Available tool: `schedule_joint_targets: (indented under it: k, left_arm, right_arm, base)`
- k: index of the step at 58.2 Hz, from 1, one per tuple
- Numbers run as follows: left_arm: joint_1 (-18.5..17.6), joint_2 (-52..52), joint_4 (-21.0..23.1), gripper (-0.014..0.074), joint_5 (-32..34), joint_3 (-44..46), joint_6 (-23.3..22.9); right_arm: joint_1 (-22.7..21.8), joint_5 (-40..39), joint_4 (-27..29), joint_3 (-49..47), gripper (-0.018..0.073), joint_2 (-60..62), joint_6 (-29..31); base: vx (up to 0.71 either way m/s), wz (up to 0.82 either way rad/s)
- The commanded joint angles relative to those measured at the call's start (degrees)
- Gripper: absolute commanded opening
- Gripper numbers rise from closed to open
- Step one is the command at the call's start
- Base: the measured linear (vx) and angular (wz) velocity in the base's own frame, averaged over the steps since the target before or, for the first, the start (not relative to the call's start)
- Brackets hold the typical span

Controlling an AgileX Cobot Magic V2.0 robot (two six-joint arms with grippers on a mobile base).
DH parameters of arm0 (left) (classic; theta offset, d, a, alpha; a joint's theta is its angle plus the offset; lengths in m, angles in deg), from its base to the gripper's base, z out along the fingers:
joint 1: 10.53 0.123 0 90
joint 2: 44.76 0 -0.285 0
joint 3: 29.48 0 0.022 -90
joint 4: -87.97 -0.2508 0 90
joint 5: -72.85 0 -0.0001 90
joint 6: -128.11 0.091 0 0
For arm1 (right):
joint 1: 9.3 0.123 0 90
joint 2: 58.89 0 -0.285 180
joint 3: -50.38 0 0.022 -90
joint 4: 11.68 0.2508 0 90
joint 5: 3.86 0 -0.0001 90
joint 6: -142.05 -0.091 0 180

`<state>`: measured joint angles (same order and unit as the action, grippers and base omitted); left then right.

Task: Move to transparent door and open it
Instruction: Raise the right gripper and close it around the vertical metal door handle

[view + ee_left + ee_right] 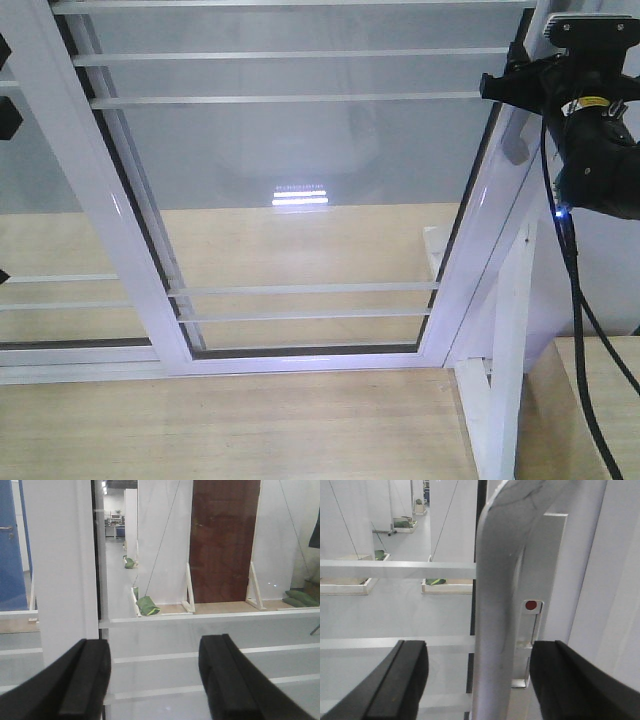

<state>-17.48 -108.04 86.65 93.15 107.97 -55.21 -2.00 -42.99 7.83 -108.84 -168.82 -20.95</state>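
The transparent door [300, 180], clear glass in a white frame crossed by thin silver bars, fills the front view. Its long grey curved pull handle [495, 605] runs upright through the right wrist view. My right gripper [479, 652] is open, one black finger on each side of the handle and a gap to each. The right arm [590, 150] reaches to the door's right frame edge. My left gripper [155, 655] is open and empty, facing barred glass close up beside a white frame post [65, 570].
A white slanted post with a white brace [500, 380] stands just right of the door. Another barred glass panel [60, 250] adjoins on the left. A lock plate with a red dot [531, 605] sits behind the handle. Beyond the glass are a brown door [225, 540] and green sandbags [147, 605].
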Motion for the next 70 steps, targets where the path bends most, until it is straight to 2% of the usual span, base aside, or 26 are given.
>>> schedule_joint_targets:
  k: [1,12,26,35,45,70]
  left_arm:
    - [0.1,0.4,0.1,0.0514,4.3,2.0,-0.2]
    - [0.1,0.4,0.1,0.0514,4.3,2.0,-0.2]
    - [0.1,0.4,0.1,0.0514,4.3,2.0,-0.2]
    - [0.1,0.4,0.1,0.0514,4.3,2.0,-0.2]
    - [0.1,0.4,0.1,0.0514,4.3,2.0,-0.2]
    - [0.1,0.4,0.1,0.0514,3.9,2.0,-0.2]
  right_arm:
    - [-1.3,-3.6,-0.3,-1.9,0.0511,2.6,1.0]
    - [-4.1,-2.0,-2.7,-2.0,0.0511,2.6,-0.8]
    - [-6.3,-1.8,-13.1,-2.0,0.0511,2.3,-10.2]
    - [-6.3,-1.9,-18.0,-2.0,0.0511,2.3,-13.5]
    - [-6.6,-3.0,-16.1,-2.1,0.0511,2.0,-14.2]
    - [-6.8,-5.0,-16.2,-4.6,0.051,-2.4,-15.1]
  base:
    - [0.0,0.0]
    - [0.0,0.0]
    - [0.0,0.0]
    - [0.0,0.0]
    - [0.0,0.0]
    - [0.0,0.0]
